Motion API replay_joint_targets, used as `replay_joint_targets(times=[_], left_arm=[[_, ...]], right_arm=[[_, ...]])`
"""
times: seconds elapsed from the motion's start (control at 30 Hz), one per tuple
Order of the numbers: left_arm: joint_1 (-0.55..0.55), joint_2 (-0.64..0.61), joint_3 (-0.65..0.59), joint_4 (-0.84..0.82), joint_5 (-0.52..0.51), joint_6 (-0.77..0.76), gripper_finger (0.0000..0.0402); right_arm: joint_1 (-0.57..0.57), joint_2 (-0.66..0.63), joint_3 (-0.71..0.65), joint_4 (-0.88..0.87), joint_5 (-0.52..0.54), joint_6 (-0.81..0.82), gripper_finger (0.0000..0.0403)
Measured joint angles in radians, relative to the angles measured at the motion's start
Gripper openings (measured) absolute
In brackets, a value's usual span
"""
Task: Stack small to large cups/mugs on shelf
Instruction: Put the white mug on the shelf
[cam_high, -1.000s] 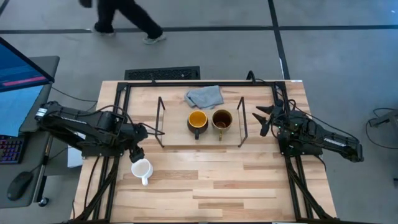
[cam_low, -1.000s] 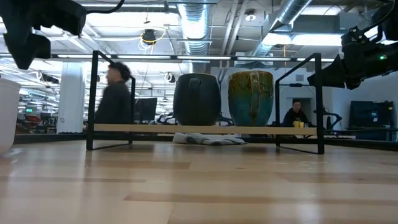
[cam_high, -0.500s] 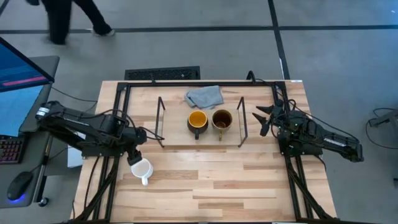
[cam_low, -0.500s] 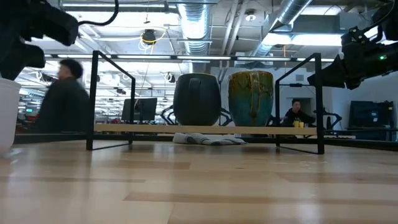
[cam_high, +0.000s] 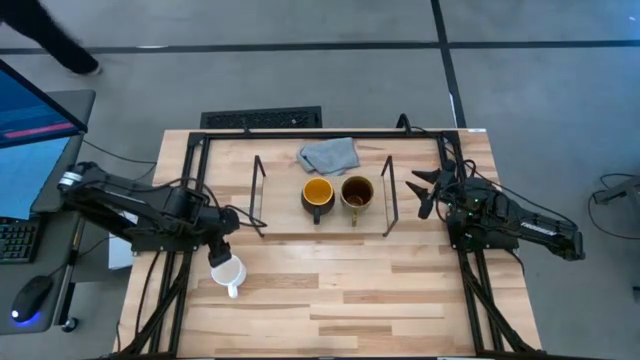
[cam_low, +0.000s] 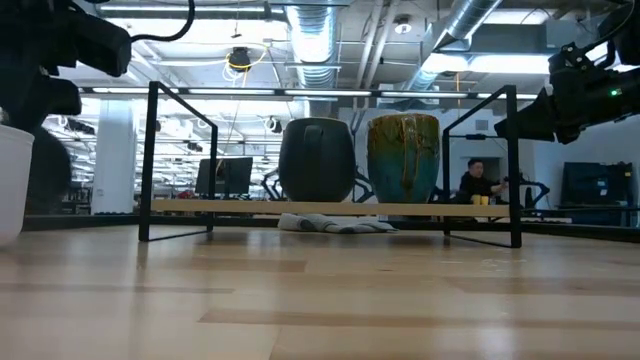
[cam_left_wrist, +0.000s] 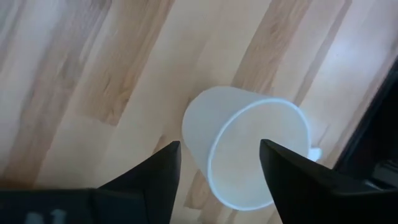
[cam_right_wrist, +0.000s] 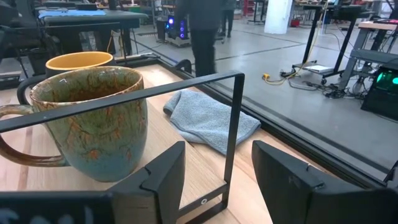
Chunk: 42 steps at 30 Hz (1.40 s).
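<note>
The small white mug (cam_high: 228, 272) stands upright on the table near the left, in front of the shelf (cam_high: 322, 226); it also shows in the left wrist view (cam_left_wrist: 249, 149). My left gripper (cam_high: 221, 248) is open just above it, its fingers on either side of the mug's rim (cam_left_wrist: 219, 177), not touching. The dark mug with the yellow inside (cam_high: 317, 193) and the brown mug (cam_high: 357, 192) stand side by side on the shelf's wooden base. My right gripper (cam_high: 425, 190) is open and empty beyond the shelf's right end frame.
A grey cloth (cam_high: 328, 154) lies behind the shelf. A black metal frame (cam_high: 320, 133) edges the table. The shelf's left part (cam_high: 280, 200) holds no mug. Bare wood lies across the table's near half (cam_high: 350, 300).
My left gripper has gone down a little toward the white mug, still open. The mugs have kept still. A person has walked off to the left beyond the table.
</note>
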Motion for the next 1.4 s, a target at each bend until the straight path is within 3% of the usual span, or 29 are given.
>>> replay_joint_targets(times=[0.57,0.73,1.07,1.2,1.4], left_arm=[[-0.046,0.249,0.0,-0.013,-0.001,0.103,0.0188],[-0.046,0.318,0.0,-0.015,0.045,0.157,0.0187],[-0.046,0.35,0.0,-0.015,0.032,0.206,0.0186],[-0.046,0.35,0.0,-0.014,0.028,0.206,0.0164],[-0.046,0.35,0.0,-0.012,0.025,0.211,0.0097]], right_arm=[[0.0,0.0,0.0,0.001,0.0,0.0,0.021],[0.0,0.0,0.0,0.001,0.0,0.0,0.021],[0.0,0.0,0.0,0.001,0.0,0.0,0.021],[0.0,0.0,0.0,0.001,0.0,0.0,0.021],[0.0,0.0,0.0,0.001,0.0,0.0,0.021]])
